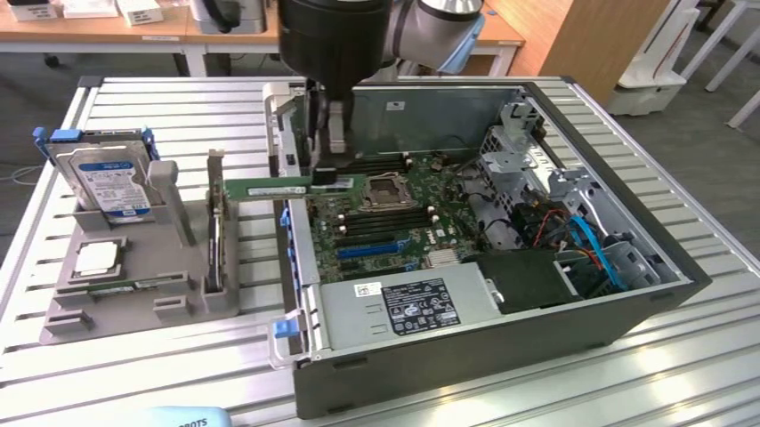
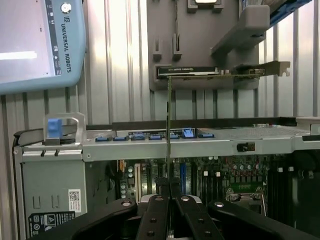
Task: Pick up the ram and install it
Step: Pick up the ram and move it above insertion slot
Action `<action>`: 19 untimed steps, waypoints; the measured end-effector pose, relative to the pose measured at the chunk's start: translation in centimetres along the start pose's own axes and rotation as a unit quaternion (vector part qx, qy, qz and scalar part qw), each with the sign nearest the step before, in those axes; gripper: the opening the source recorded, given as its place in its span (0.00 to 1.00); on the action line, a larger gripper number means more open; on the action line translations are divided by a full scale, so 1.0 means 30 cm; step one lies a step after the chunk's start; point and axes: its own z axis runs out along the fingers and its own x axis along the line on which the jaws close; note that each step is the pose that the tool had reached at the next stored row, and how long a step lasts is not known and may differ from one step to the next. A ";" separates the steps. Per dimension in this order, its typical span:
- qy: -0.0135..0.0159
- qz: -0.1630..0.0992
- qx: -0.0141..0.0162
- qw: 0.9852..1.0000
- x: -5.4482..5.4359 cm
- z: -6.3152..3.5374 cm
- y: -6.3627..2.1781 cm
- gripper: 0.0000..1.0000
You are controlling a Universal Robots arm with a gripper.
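The gripper (image 1: 327, 173) is clenched on one end of the ram (image 1: 267, 187), holding it level and on edge above the computer case's (image 1: 475, 356) side wall. This probably lines its contact edge up with the motherboard (image 1: 410, 227) slots. Its free end overhangs outside the case.

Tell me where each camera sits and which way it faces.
Exterior view: high above the table, looking down into the open computer case; arm and gripper hang over it.
Wrist view: on the wrist, looking along its fingers across the case to the grey holder.
Both show the gripped ram, motherboard and holder.
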 end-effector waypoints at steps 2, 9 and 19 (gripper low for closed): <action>0.000 0.000 0.000 1.000 -0.001 0.000 -0.021 0.12; 0.000 0.000 0.000 1.000 -0.005 -0.002 -0.096 0.12; 0.000 0.000 0.000 1.000 -0.011 -0.004 -0.201 0.12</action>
